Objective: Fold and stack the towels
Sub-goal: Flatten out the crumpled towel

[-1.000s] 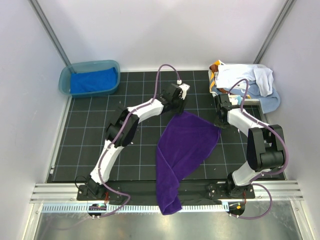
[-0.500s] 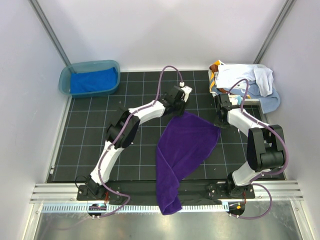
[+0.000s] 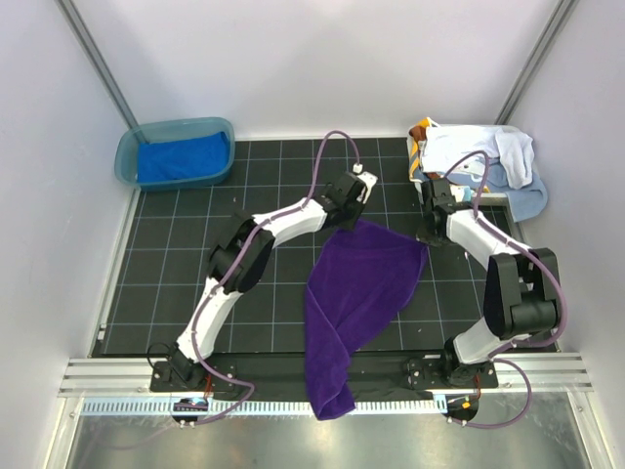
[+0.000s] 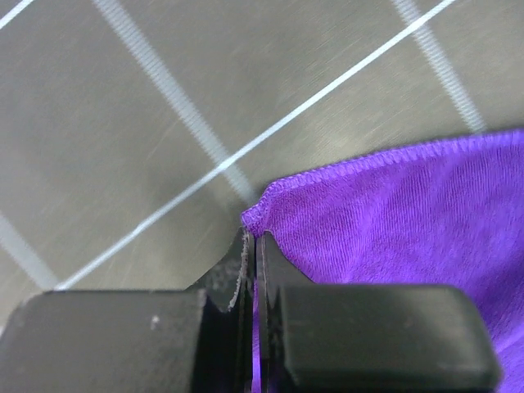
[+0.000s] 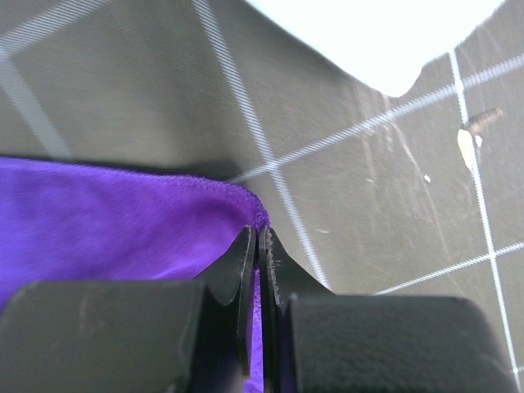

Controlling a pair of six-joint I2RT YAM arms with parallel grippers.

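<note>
A deep purple towel lies on the black mat, trailing over the near edge. My left gripper is shut on its far left corner. My right gripper is shut on its far right corner. Both wrist views show purple cloth pinched between closed jaws, with the left gripper and the right gripper low over the mat. A royal blue towel lies in the teal tub. White, light blue and orange-brown towels are heaped at the far right.
The teal tub stands at the far left corner. The towel heap sits on a white basket at the far right. Grey walls close in both sides. A metal rail runs along the near edge by the arm bases.
My left gripper has closed on the purple towel's left corner. The right gripper has kept its hold and shifted slightly far.
</note>
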